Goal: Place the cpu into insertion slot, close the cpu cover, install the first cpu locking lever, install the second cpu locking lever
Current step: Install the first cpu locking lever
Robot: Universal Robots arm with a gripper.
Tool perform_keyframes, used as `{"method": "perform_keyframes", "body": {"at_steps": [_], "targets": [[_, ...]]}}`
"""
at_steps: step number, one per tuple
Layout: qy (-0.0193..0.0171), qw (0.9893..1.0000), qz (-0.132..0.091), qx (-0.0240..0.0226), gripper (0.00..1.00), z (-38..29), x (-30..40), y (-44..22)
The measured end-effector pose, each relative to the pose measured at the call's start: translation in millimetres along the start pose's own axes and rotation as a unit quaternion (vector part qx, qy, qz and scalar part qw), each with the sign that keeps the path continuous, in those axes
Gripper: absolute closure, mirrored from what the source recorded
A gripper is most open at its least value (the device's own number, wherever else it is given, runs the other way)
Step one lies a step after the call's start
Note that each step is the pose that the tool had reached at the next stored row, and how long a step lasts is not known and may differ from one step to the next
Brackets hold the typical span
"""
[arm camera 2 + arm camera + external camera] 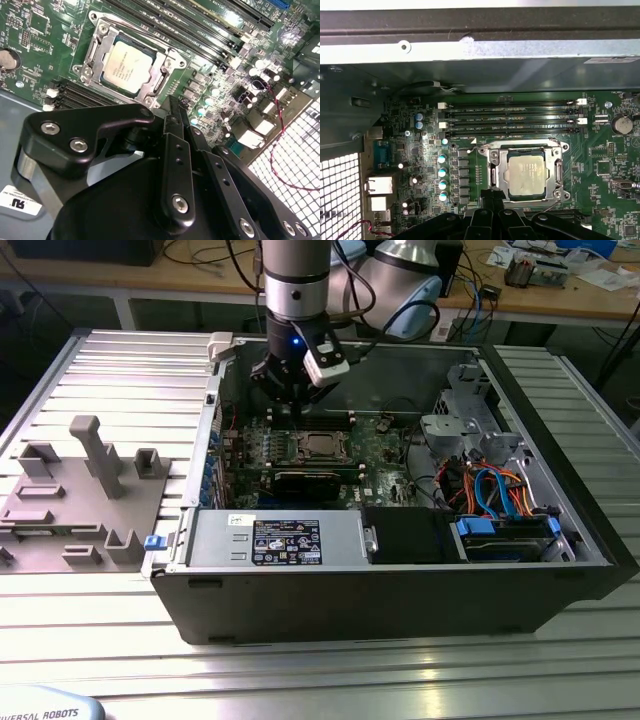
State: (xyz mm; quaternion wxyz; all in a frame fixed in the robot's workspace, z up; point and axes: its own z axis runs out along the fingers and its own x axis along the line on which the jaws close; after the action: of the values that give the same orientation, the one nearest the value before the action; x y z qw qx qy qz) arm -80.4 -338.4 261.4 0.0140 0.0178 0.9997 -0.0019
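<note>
Inside the case, the clenched, empty hand hangs over the cpu.

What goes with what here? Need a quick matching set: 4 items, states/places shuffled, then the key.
Items:
1. cpu
2. cpu cover
3. gripper
4. power-supply box

States or places:
A. black, above the board beside the socket, holding nothing
B. silver frame lying flat around the chip
C. along the case's near wall, at the exterior view's left, with a label on its side
D. seated in the insertion slot, metal top facing up

Pairs: 1-D, 2-B, 3-A, 4-C
</note>
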Motion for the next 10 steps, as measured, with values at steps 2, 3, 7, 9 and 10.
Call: {"method": "perform_keyframes", "body": {"at_steps": [2,3,7,9,10], "targets": [[0.0,1.0,0.0,0.0,0.89,-0.1,2.3,0.2],[0.0,1.0,0.0,0.0,0.89,-0.1,3.3,0.4],[0.0,1.0,0.0,-0.0002,0.89,-0.2,9.1,1.8],[-0.0001,1.0,0.0,-0.0002,0.89,-0.4,12.9,2.5],[-0.0001,1.0,0.0,-0.0002,0.89,-0.5,15.6,4.4]]}}
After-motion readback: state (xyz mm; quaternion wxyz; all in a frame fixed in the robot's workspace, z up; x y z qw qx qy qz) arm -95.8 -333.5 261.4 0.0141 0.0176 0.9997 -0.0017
